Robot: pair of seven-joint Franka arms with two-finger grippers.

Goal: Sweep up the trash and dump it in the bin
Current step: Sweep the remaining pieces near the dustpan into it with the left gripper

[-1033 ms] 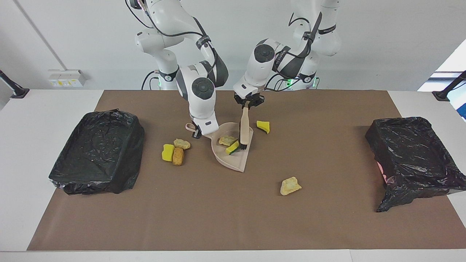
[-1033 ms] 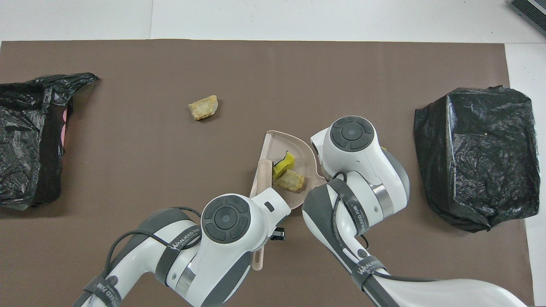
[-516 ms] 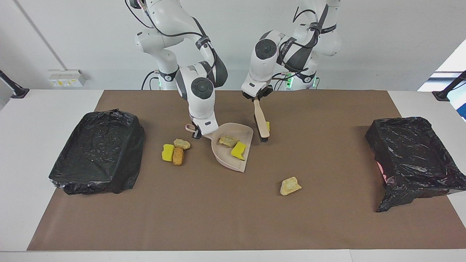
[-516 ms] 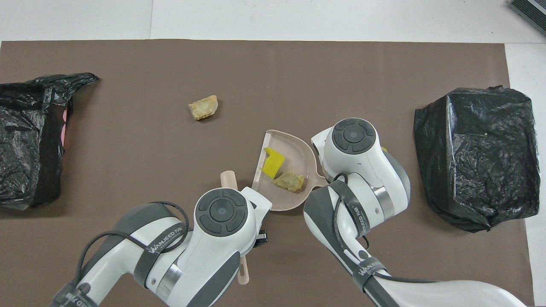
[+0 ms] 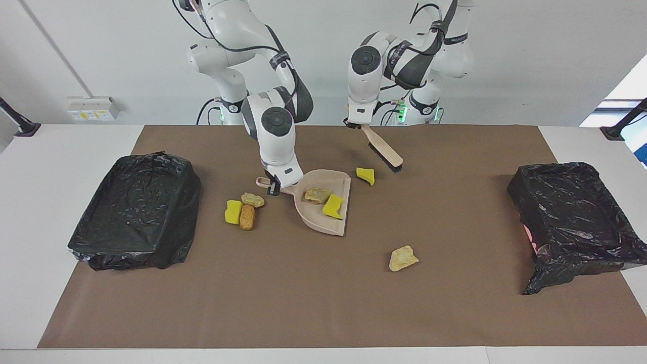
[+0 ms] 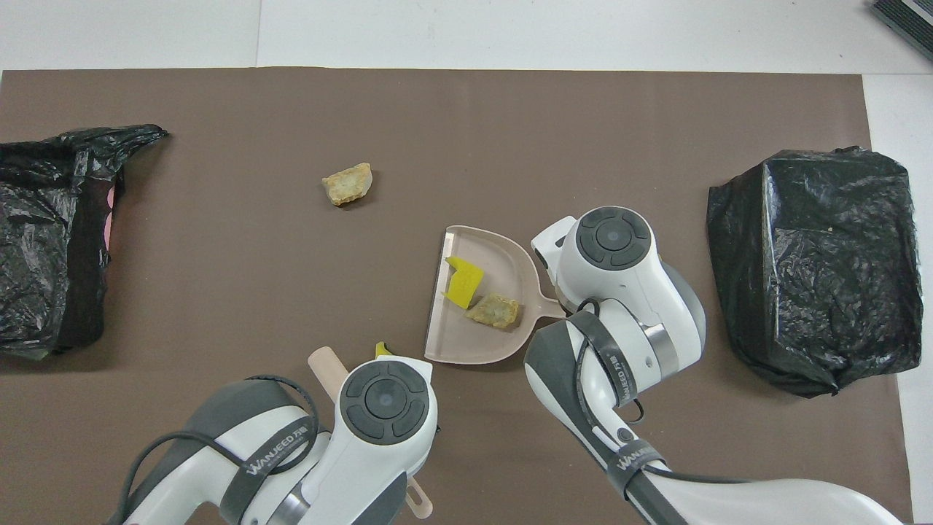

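Observation:
The beige dustpan (image 5: 323, 222) lies on the brown mat with a tan lump (image 5: 317, 195) and a yellow foam piece (image 5: 333, 207) of trash in it. My right gripper (image 5: 275, 184) is shut on its handle. My left gripper (image 5: 360, 125) is shut on the beige brush (image 5: 384, 150), which hangs tilted above the mat close to a loose yellow piece (image 5: 365, 175). Beside the pan's handle lie a yellow chunk (image 5: 233, 212), a tan lump (image 5: 252, 199) and an orange-brown lump (image 5: 247, 216). One tan lump (image 5: 403, 258) lies alone farther from the robots. In the overhead view the arms hide both grippers.
A black-bagged bin (image 5: 136, 210) stands at the right arm's end of the table. Another (image 5: 576, 217) stands at the left arm's end. The brown mat (image 5: 303, 303) runs bare from the lone lump to the table's edge.
My left gripper lifted the brush out of the dustpan and swung it up toward the left arm's end. The yellow foam stayed in the pan. The dustpan turned slightly.

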